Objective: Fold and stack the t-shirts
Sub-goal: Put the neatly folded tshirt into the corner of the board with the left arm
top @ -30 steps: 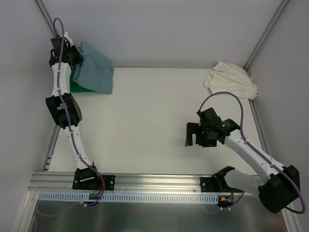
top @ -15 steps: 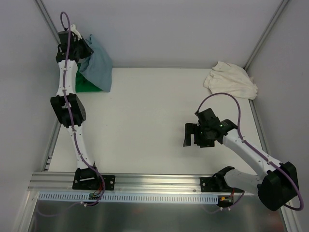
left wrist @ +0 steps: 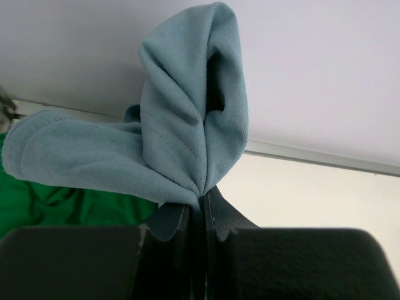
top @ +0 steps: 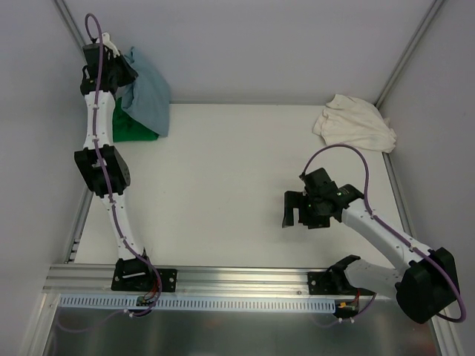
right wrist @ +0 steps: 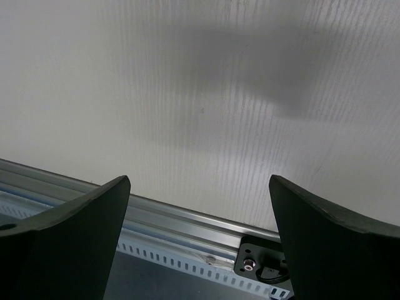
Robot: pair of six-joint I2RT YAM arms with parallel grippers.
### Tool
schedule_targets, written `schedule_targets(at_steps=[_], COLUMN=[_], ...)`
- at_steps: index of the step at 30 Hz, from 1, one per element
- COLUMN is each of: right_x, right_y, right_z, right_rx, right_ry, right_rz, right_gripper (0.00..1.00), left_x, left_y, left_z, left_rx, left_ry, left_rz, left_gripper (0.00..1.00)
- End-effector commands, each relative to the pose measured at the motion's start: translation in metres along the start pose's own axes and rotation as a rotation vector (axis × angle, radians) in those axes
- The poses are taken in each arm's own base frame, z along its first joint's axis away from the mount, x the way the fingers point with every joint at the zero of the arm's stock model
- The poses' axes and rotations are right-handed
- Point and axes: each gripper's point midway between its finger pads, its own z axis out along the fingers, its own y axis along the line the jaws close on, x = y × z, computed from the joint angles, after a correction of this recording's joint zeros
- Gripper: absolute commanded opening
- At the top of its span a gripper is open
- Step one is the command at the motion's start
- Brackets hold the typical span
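Left gripper point(left wrist: 201, 209): my jaws are pressed together on a pinch of the blue-grey t-shirt point(left wrist: 187, 125). The cloth bunches where my pads meet it and rises in a folded peak above them. One hemmed edge trails off to the left.

The top view shows this shirt lifted and hanging from my fingers at the far left corner of the table point(top: 223, 178), close to the back wall. It drapes down toward the surface.

Just beside and below it lies the green t-shirt point(left wrist: 50, 209), folded on the table in that same corner. From above, the hanging blue-grey cloth partly covers it.

Right gripper point(right wrist: 197, 187): jaws spread wide, nothing gripped. Between my two fingers the wrist view shows only bare table, with the aluminium rail point(right wrist: 187, 219) at the near edge. This hand sits over the right half of the table, toward the front, touching no cloth.

Cream-white t-shirt point(top: 355, 122): a rumpled heap in the far right corner, well apart from both my grippers and from the other two shirts.

Only the cream-white shirt is rumpled and unfolded.
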Motion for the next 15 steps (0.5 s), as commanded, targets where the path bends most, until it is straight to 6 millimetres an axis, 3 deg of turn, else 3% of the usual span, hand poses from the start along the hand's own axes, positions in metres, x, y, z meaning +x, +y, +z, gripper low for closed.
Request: schedule_targets(at_steps=[1,6,7,8,9,10,13,15], right_x=[-0.003,-0.003,-0.004,-0.002,-0.002,-0.002,0.001,0.003], right_y=[-0.001,-0.003,-0.004,-0.005,-0.007,-0.008,-0.012,-0.015], right_z=[0.000,0.000,0.000,0.000,0.000,0.000,0.001,0.002], right_rx=[0.000,0.013,0.017,0.022,0.029,0.033,0.049,0.056], right_ry=[-0.011,0.001,0.002,0.008,0.013,0.016,0.029,0.036], right_rz=[-0.006,-0.011,-0.014,-0.014,-0.015,-0.017,-0.023,-0.020], right_gripper=[0.99,0.99,1.00,1.00,1.00,1.00,1.00,0.99], left_x=[-0.091,-0.085,-0.078,-0.076,-0.072,-0.069,-0.051,-0.049], left_y=[-0.020,0.013,0.021,0.029,0.037,0.055,0.091,0.098], left_z=[-0.058,-0.052,-0.047,-0.046,-0.043,-0.041,-0.037,-0.041], left_rx=[0.001,-0.039,-0.051,-0.066,-0.082,-0.125,-0.220,-0.259], left_ry=[-0.227,-0.209,-0.193,-0.192,-0.187,-0.184,-0.158,-0.163], left_rz=[0.108,0.082,0.080,0.074,0.065,0.039,-0.025,-0.030], left_gripper=[0.00,0.00,0.15,0.46,0.85,0.99,0.99,0.99])
